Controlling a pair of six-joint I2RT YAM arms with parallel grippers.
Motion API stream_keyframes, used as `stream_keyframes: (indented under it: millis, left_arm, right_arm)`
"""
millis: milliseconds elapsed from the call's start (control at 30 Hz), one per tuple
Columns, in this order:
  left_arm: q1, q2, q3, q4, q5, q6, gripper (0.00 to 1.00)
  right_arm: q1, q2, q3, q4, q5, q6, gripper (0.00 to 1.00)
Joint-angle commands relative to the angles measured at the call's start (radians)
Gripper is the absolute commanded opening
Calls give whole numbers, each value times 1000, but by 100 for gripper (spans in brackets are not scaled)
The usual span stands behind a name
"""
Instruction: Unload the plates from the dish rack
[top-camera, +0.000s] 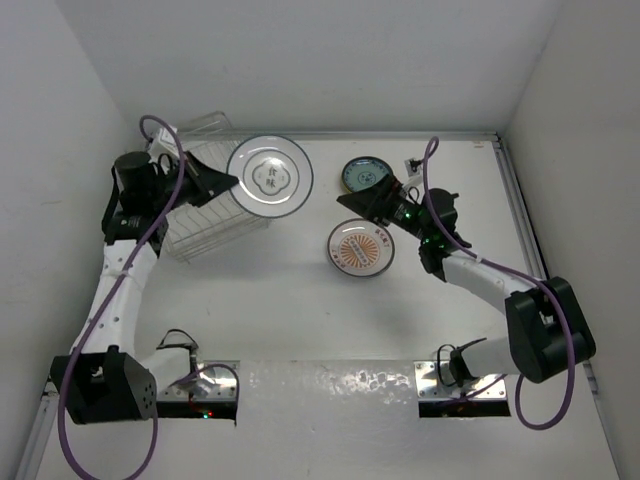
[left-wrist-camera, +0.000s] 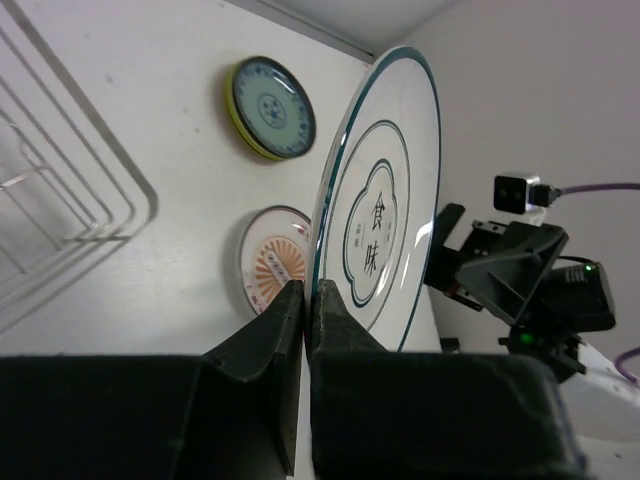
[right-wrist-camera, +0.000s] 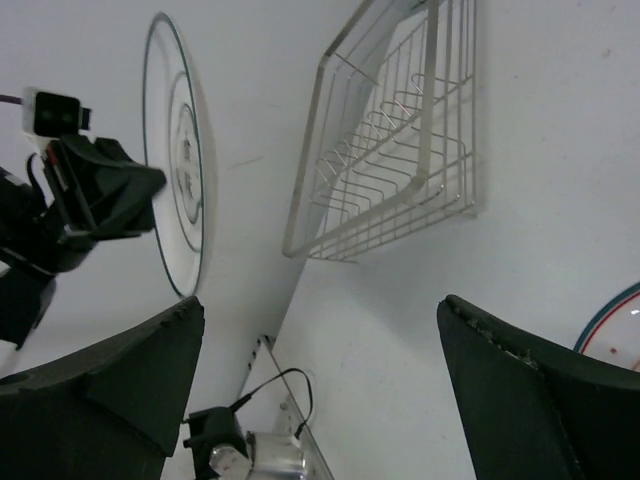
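My left gripper (top-camera: 230, 181) (left-wrist-camera: 306, 300) is shut on the rim of a white plate (top-camera: 270, 175) (left-wrist-camera: 385, 205) with a teal ring and dark characters, held above the table just right of the dish rack (top-camera: 205, 215) (left-wrist-camera: 70, 200). The wire rack (right-wrist-camera: 390, 150) shows no plates in its slots. Three plates lie flat on the table: a teal-patterned one (top-camera: 366, 175) (left-wrist-camera: 272, 108) stacked on a yellow one, and a white one with orange marks (top-camera: 360, 247) (left-wrist-camera: 270, 262). My right gripper (top-camera: 368, 197) (right-wrist-camera: 320, 370) hangs open between the stack and the orange-marked plate, with nothing between its fingers, facing the held plate (right-wrist-camera: 178, 180).
White walls close in the table at the back and both sides. The two arm bases (top-camera: 200, 385) sit at the near edge. The orange-marked plate's rim (right-wrist-camera: 615, 335) shows at the right wrist view's edge.
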Motion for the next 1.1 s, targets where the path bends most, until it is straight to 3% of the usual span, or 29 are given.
stream_keyframes:
  millis: [0, 167, 433, 633, 900, 1000, 1033, 1067]
  left_arm:
    - [-49, -37, -10, 290, 117, -127, 0]
    - [-140, 3, -48, 283, 68, -116, 0]
    - [-153, 54, -122, 294, 17, -105, 0]
    - [-157, 61, -146, 297, -3, -104, 0]
    - [-181, 96, -161, 346, 16, -128, 0]
    - [-192, 107, -154, 352, 17, -135, 0]
    - [-199, 109, -154, 354, 17, -135, 0]
    - [-206, 112, -151, 354, 14, -136, 0]
  right_arm:
    - [16, 13, 41, 127, 35, 39, 93]
    - [29, 54, 49, 172, 46, 45, 85]
    - [38, 71, 60, 193, 63, 43, 79]
    - [45, -71, 11, -42, 320, -84, 87]
    - [87, 11, 182, -164, 186, -158, 86]
    - [104, 54, 221, -213, 155, -175, 78]
    - [114, 80, 230, -206, 146, -173, 72]
    - [119, 92, 235, -195, 134, -169, 58]
